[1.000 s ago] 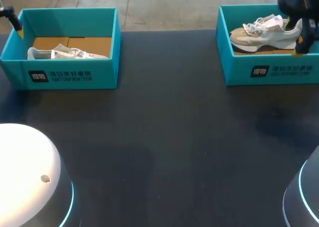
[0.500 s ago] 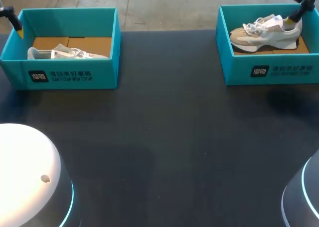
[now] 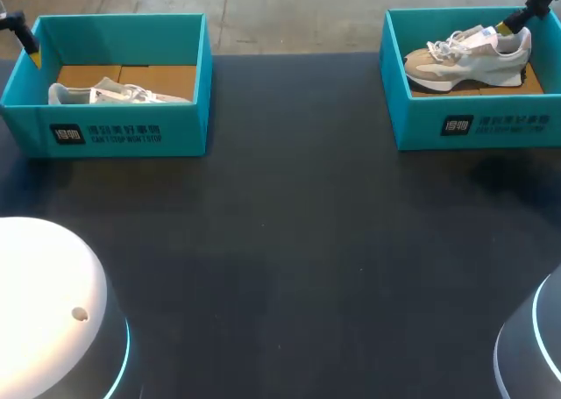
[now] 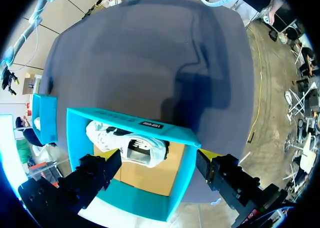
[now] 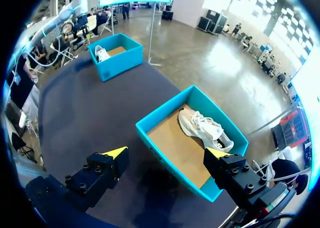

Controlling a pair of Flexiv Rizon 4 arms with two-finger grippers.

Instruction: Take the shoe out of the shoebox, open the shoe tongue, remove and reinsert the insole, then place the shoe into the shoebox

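Now | shoeboxes (image 3: 123, 134) (image 3: 491, 123): 2 | shoes (image 3: 118, 93) (image 3: 465, 59): 2, one each | both jaws apart

White-tan shoe (image 3: 465, 55) upright in teal shoebox (image 3: 412, 123)

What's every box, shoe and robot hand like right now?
Left shoebox, open-topped, holds one shoe.
Right shoebox, open-topped, holds one shoe.
Left shoe, inside its box, untouched.
Right shoe, upright on its sole in its box.
Left hand, open, empty.
Right hand, open, empty.
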